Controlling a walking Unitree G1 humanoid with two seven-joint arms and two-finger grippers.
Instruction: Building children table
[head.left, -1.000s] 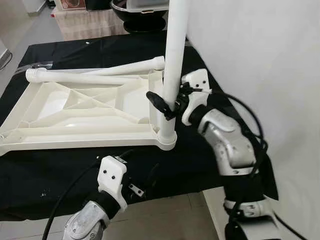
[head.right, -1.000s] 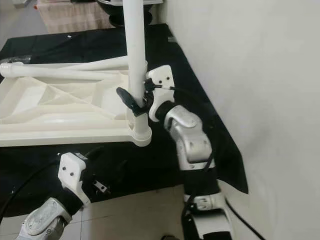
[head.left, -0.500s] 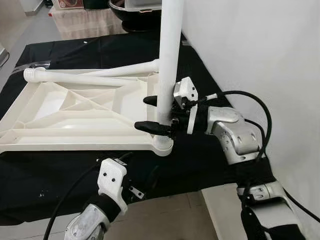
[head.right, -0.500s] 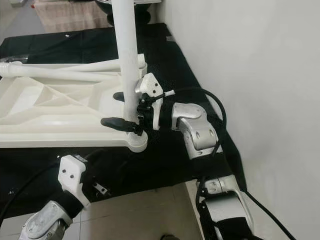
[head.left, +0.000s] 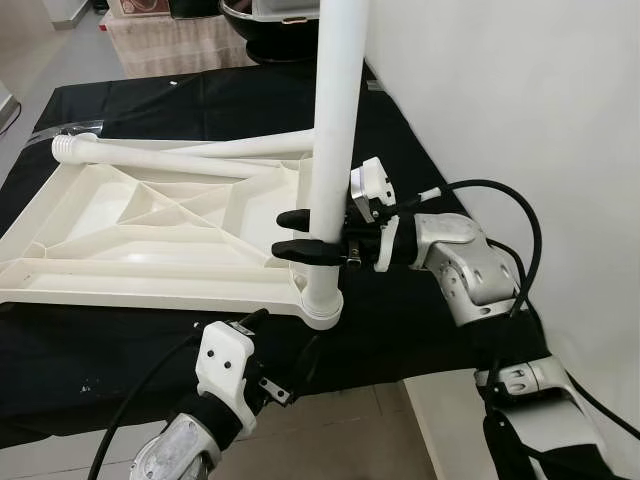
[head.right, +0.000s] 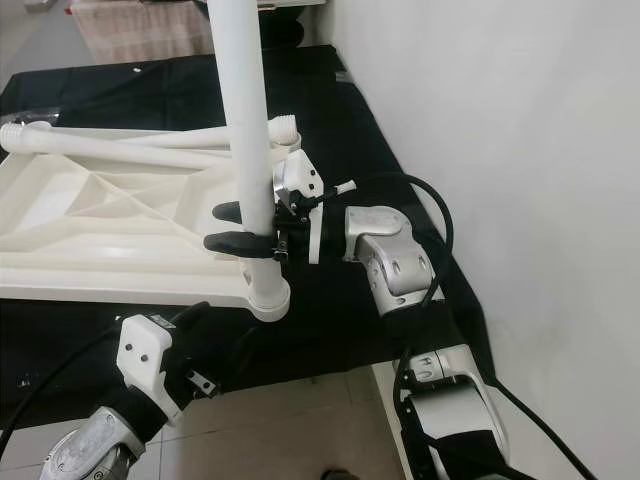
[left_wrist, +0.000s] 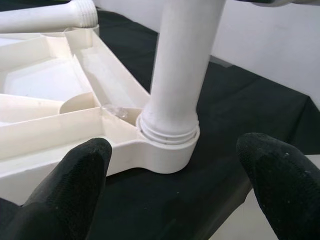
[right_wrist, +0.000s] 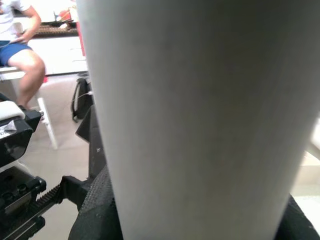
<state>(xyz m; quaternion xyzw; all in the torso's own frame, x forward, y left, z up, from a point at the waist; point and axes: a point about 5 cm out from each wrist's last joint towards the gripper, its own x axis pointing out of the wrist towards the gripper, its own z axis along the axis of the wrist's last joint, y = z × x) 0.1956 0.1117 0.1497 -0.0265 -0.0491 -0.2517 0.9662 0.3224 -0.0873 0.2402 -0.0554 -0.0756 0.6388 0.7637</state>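
One white plastic tabletop (head.left: 150, 235) lies upside down on a black cloth (head.left: 200, 105), ribs facing up, occupying the left and centre of the head view. At its corner in the lower centre of the frame, an upright table leg (head.left: 335, 130) stands in the corner socket (head.left: 322, 305) and runs off the top edge. The left wrist view shows the leg's threaded collar seated in that socket.

The right gripper (head.left: 312, 233) enters from the right of the frame, arm roughly level. Its two black fingers (head.left: 300, 251) are clamped on the upright leg, one on each side, just above the socket. The right wrist view shows the leg close up between the finger pads.

The left gripper (left_wrist: 175, 185) sits at the lower centre of the head view, over the cloth just inside its near edge and apart from the tabletop. Its fingertips (left_wrist: 80, 170) are spread wide, holding nothing, with the socket seen between them.

Two loose legs (head.left: 180, 153) lie crossed along the far edge of the tabletop, in the upper left of the frame. A white wall (head.left: 520, 100) fills the right side. A seated person (right_wrist: 20, 45) appears in the upper left of the right wrist view.
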